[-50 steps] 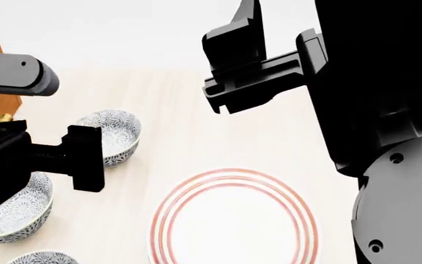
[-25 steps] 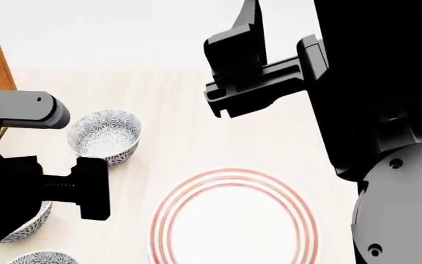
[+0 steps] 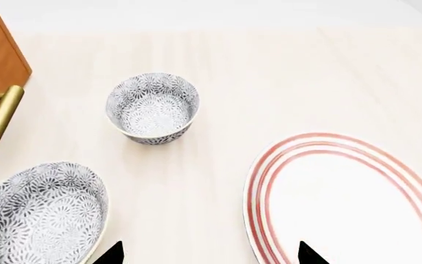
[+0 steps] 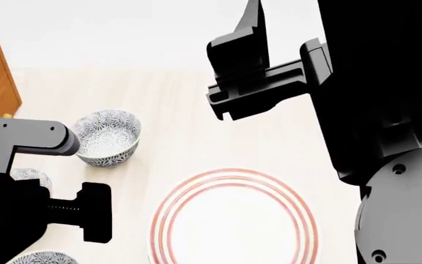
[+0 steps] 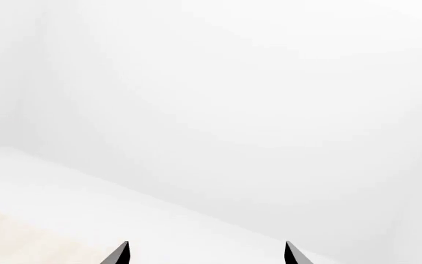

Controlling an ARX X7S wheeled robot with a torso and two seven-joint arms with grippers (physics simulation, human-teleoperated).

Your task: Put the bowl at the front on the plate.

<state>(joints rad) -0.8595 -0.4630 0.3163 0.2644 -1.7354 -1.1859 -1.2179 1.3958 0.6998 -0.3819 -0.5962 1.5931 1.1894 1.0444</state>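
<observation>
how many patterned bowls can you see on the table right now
3. One bowl stands far from the robot, left of the plate; a second peeks from behind the left arm; a third is cut off at the head view's bottom edge. More may be hidden.

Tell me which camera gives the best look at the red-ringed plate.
The head view: the plate shows nearly whole there, cut only by the frame's lower edge. The left wrist view catches just part of it, cropped at the picture's edges. The right wrist view shows none of it, mostly pale wall, with a bit of the tabletop and the wooden rack.
</observation>
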